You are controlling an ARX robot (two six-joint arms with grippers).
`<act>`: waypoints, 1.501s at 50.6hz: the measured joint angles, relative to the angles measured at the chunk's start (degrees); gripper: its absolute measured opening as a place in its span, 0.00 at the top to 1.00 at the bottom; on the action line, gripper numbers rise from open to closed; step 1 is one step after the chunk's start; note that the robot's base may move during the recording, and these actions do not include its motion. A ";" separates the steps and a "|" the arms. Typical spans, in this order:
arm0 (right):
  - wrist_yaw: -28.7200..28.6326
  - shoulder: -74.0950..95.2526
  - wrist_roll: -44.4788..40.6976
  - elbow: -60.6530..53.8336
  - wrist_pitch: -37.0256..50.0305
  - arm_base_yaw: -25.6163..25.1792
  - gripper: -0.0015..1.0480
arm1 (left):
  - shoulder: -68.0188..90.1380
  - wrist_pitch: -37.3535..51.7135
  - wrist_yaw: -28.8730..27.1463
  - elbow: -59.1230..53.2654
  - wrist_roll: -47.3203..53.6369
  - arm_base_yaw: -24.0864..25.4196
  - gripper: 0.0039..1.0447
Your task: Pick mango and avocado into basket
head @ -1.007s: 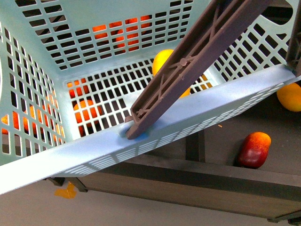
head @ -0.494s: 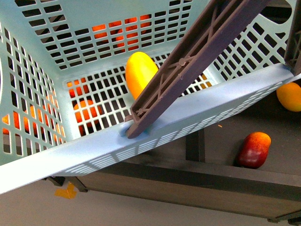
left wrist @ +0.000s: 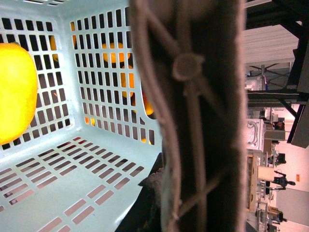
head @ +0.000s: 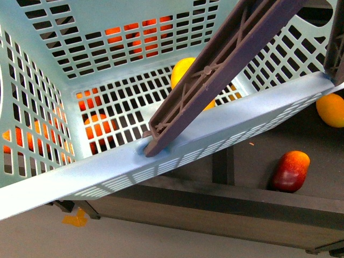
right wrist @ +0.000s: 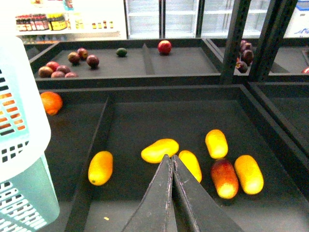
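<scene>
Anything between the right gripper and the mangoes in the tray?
Nothing visible. The right gripper, shut, hangs over the mangoes lying loose in the open tray; the divider sits off to one side.

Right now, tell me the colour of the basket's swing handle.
Brown; the handle shows best in the front view.

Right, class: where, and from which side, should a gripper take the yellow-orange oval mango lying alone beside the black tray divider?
Across its narrow middle, from above: the yellow-orange oval mango lies flat, clear of other fruit. The divider sits close on one flank, so room there looks tight.
</scene>
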 joint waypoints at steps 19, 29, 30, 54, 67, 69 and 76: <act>-0.02 -4.02 -0.04 0.00 -3.13 0.00 0.48 | 0.00 0.00 -0.02 0.00 -0.02 0.00 0.96; -0.02 -4.07 -0.02 0.00 -3.13 0.00 0.15 | 0.00 0.00 -0.04 0.00 0.00 0.00 0.96; -0.02 -4.07 -0.02 0.00 -3.13 0.00 0.12 | 0.00 0.00 -0.04 0.00 0.00 0.00 0.96; 0.13 -4.28 -0.02 0.00 -3.15 -0.09 0.08 | 0.00 0.00 0.46 0.07 -0.42 -0.46 0.96; 0.11 -4.24 -0.02 0.00 -3.13 -0.11 0.08 | 0.02 0.00 -0.28 0.11 -0.20 -0.13 0.96; 0.00 -4.31 -0.02 0.00 -3.15 -0.11 0.08 | 0.02 0.00 -0.11 0.11 -0.20 -0.13 0.96; 0.02 -4.26 -0.02 0.00 -3.15 -0.11 0.08 | 0.02 0.00 0.07 0.11 -0.28 -0.11 0.96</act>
